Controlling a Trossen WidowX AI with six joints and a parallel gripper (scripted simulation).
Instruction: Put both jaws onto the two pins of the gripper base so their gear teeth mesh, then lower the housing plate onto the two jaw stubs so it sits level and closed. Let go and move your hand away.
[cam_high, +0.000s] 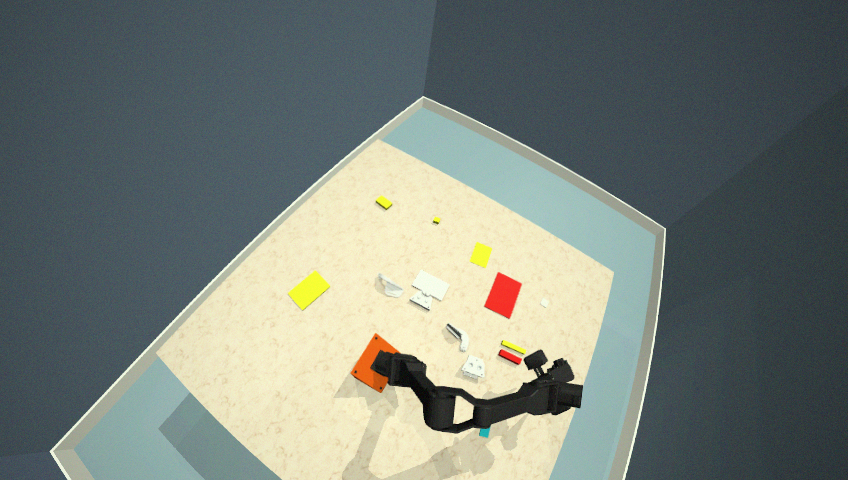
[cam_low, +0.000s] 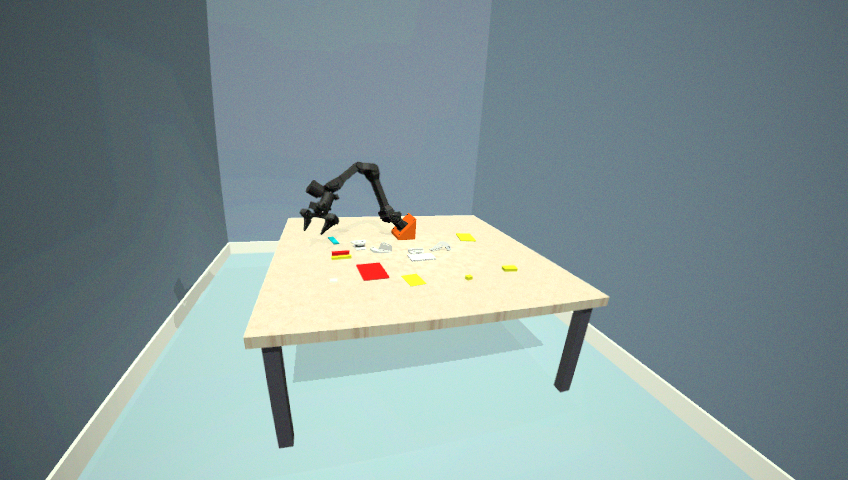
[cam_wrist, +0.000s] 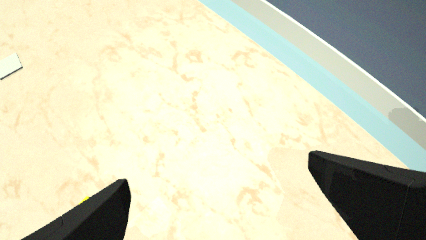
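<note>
My gripper (cam_low: 314, 230) (cam_wrist: 221, 174) is open and empty, above the table near its edge, on the side of the housing plate. One white curved jaw (cam_high: 458, 337) (cam_low: 381, 248) lies between the base and the housing plate. The other pale jaw (cam_high: 390, 287) (cam_low: 440, 246) lies on the far side of the base. The white gripper base (cam_high: 432, 284) (cam_low: 421, 257) has a flat slab and a smaller pinned end; both jaws lie apart from it. A small white piece with holes, seemingly the housing plate (cam_high: 473, 366) (cam_low: 358, 243), lies separately. Fine teeth are too small to tell.
The orange mount (cam_high: 367, 362) (cam_low: 407, 231) carries the arm. A red sheet (cam_high: 503, 295) (cam_low: 372, 271), a red bar (cam_high: 509, 356), a yellow bar (cam_high: 512, 346), a teal piece (cam_high: 484, 433) (cam_low: 333, 240) and a small white tile (cam_high: 544, 302) (cam_wrist: 11, 66) lie around, with several yellow pieces.
</note>
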